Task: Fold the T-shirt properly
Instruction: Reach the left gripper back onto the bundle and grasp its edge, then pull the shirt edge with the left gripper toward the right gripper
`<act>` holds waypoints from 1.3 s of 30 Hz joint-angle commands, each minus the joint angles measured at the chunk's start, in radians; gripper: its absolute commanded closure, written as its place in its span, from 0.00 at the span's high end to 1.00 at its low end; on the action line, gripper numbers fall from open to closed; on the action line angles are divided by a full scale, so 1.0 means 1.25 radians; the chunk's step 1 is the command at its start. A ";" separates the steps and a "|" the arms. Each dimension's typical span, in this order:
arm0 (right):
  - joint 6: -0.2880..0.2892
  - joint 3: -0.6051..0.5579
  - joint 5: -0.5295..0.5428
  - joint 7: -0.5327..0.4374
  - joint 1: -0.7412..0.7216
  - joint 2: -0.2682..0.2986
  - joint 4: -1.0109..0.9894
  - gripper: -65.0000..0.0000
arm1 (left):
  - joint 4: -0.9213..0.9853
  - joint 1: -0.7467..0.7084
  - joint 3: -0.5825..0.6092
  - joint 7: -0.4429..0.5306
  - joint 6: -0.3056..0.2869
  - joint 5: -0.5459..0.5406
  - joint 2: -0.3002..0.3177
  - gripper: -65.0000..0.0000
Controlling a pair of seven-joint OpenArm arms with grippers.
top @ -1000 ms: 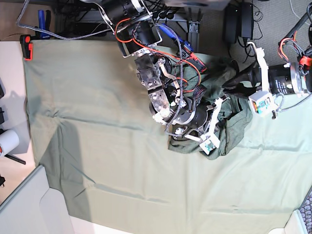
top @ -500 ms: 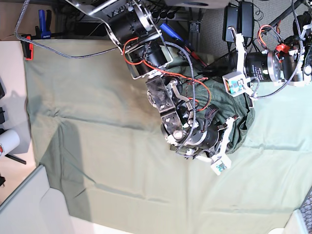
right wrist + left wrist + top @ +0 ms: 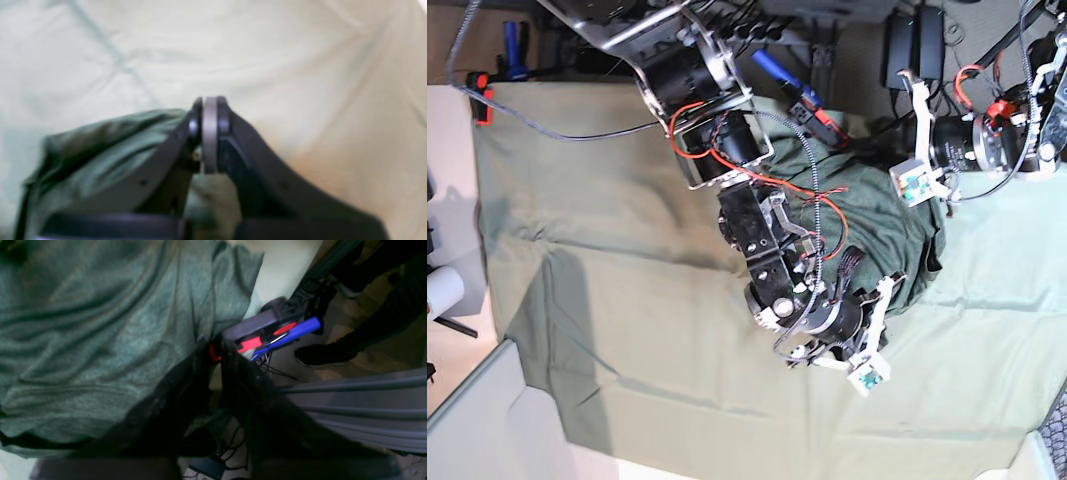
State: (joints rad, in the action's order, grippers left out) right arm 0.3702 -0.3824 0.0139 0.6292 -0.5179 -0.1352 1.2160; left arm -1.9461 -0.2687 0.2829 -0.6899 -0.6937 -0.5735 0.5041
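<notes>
The dark grey-green T-shirt lies bunched at the back right of the pale green table cloth, stretched between my two arms. My right gripper is at the shirt's near edge. In the right wrist view it is shut, with a fold of the shirt running into the fingertips above the cloth. My left gripper is at the shirt's far edge by the table's back. In the left wrist view its dark blurred fingers are closed on the shirt, which drapes to the left.
A red and blue clamp sits on the table's back edge beside my left gripper, also seen in the base view. A person's shoe is on the floor behind. A red clamp and a white roll are at the left.
My right arm has moved toward the table's near side, pulling the shirt's edge with it. My left arm has moved toward the back edge. The shirt is now more spread between them.
</notes>
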 commanded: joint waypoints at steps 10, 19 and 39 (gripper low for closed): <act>0.001 0.069 0.000 -0.113 -0.031 0.084 -0.117 0.00 | 0.038 0.005 -0.004 0.083 -0.004 0.071 0.007 0.11; 0.046 0.035 0.001 -0.207 -0.030 0.082 -0.209 0.00 | 0.042 0.046 -0.008 0.092 -0.004 0.147 0.007 0.11; 0.045 -0.090 -0.010 -0.146 -0.015 0.099 -0.209 0.00 | 0.201 0.114 -0.015 0.143 -0.004 0.240 0.007 0.11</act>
State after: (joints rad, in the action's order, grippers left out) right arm 0.4149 -0.4961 0.0063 0.4160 -0.5190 -0.0116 0.9443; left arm -1.6871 -0.1402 0.2760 -0.5121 -0.7010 -0.2867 0.5030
